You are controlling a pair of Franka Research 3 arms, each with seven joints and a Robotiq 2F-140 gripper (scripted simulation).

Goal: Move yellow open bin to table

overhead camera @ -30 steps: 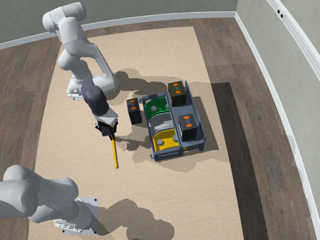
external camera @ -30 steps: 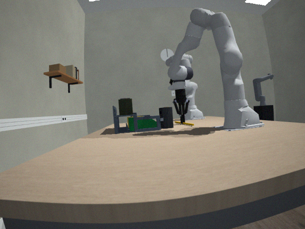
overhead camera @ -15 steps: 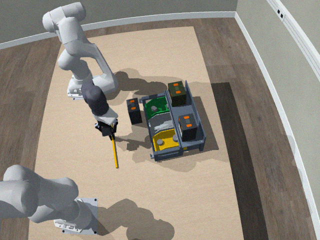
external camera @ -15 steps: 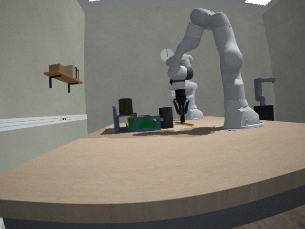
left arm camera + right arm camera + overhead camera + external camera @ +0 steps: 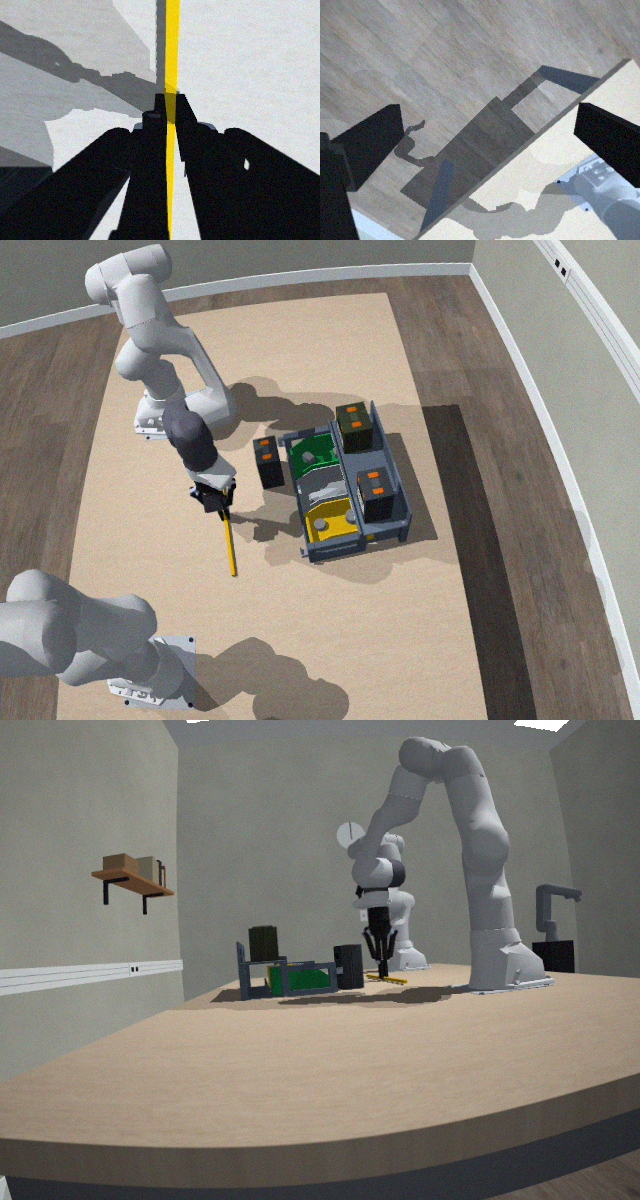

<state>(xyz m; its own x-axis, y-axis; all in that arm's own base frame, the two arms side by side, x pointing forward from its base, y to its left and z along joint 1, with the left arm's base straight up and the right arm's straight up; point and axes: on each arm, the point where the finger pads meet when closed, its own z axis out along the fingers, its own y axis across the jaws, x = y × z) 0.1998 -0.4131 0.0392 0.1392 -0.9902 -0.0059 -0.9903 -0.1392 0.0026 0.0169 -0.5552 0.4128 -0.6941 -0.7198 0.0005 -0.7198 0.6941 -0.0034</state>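
The yellow bin (image 5: 336, 523) sits in the near-end bay of the grey-blue shelf (image 5: 364, 462) (image 5: 244, 980), with round grey parts inside. A grey bin (image 5: 320, 480) stands in the middle bay and a green bin (image 5: 323, 446) (image 5: 310, 979) in the far one. Light parts show in the grey bin and a grey part in the green one. My left gripper (image 5: 223, 516) (image 5: 383, 976) (image 5: 169, 108) is shut on a thin yellow bar (image 5: 230, 547) (image 5: 397, 979) (image 5: 172, 40), low over the table in front of the shelf. My right gripper (image 5: 489, 119) is open and empty, high above the table edge.
A dark box (image 5: 271, 471) (image 5: 352, 966) with orange marks stands on the table before the green and grey bins. Two more dark boxes, one at the far end (image 5: 353, 426) (image 5: 263, 943) and one behind the yellow bin (image 5: 375, 493), stand on the shelf's upper deck.
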